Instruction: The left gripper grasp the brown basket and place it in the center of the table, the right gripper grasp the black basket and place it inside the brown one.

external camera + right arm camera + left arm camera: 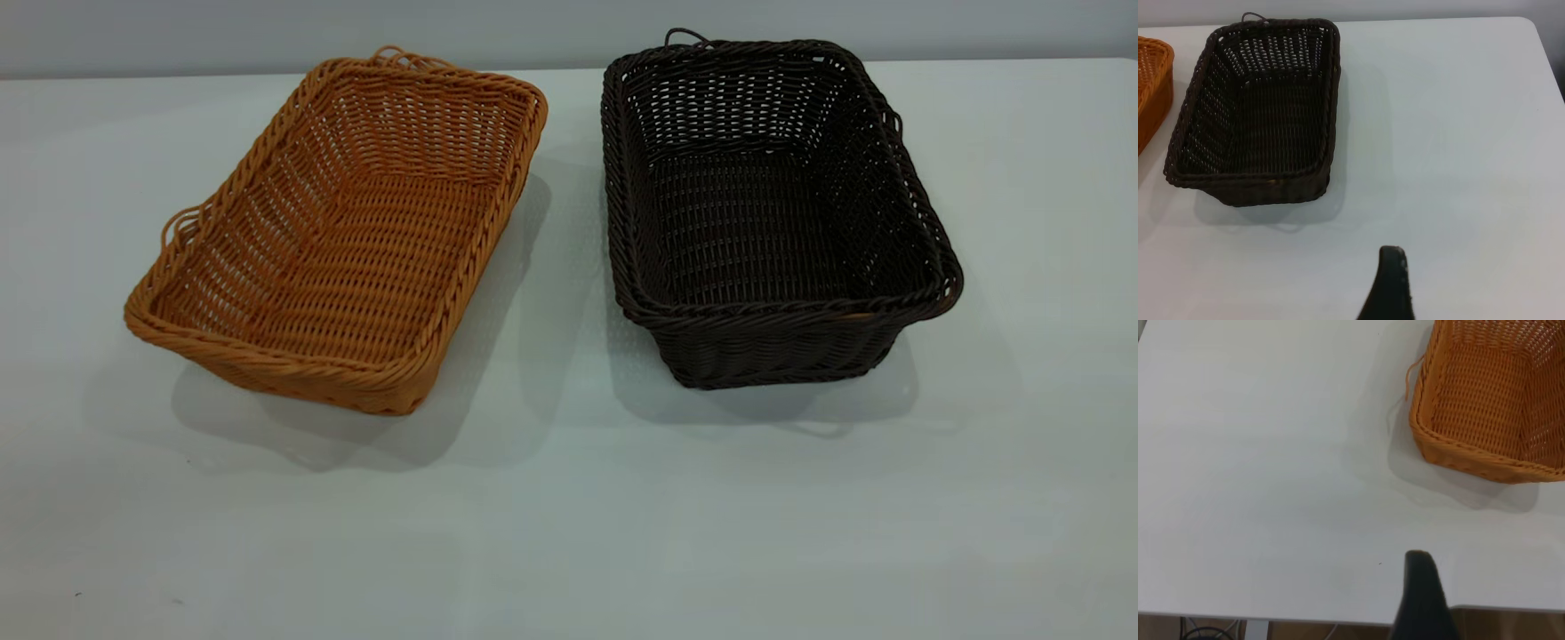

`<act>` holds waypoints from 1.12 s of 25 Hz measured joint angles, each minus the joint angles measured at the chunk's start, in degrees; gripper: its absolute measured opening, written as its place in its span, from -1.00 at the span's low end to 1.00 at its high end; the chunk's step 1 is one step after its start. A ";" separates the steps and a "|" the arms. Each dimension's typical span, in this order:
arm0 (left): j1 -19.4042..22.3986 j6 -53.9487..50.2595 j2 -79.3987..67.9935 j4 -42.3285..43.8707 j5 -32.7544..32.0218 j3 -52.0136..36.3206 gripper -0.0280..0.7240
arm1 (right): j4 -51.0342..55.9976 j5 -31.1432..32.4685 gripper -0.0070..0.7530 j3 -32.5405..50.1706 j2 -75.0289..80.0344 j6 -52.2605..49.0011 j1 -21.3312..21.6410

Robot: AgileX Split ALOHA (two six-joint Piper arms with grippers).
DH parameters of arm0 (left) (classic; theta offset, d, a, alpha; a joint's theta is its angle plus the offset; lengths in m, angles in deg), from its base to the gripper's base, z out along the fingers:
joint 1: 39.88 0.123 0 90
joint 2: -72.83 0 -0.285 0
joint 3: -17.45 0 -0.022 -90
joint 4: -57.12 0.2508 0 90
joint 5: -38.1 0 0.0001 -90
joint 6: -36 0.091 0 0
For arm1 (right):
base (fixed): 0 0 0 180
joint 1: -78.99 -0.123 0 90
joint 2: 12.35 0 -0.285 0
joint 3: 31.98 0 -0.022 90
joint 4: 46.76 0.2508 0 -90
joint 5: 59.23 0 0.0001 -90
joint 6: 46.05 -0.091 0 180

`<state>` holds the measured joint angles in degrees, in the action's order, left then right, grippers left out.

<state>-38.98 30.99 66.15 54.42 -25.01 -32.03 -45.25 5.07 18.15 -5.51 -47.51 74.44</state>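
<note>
The brown basket is orange-tan wicker and sits empty on the left part of the white table, turned at a slant. The black basket sits empty on the right part, a gap between the two. Neither gripper shows in the exterior view. In the left wrist view only a dark part of the left gripper shows, near the table's front edge, well apart from the brown basket. In the right wrist view a dark part of the right gripper shows above bare table, apart from the black basket.
The table's front edge shows in the left wrist view, with the floor and cables below it. The table's right edge shows in the right wrist view. A grey wall runs behind the table.
</note>
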 joint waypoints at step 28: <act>0.00 4.71 -17.74 -0.12 4.33 1.17 0.40 | 7.91 -8.76 0.62 -1.31 19.25 7.89 0.00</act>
<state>-38.98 35.70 48.41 54.30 -20.68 -30.87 -37.33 -3.70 16.84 13.75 -39.62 74.44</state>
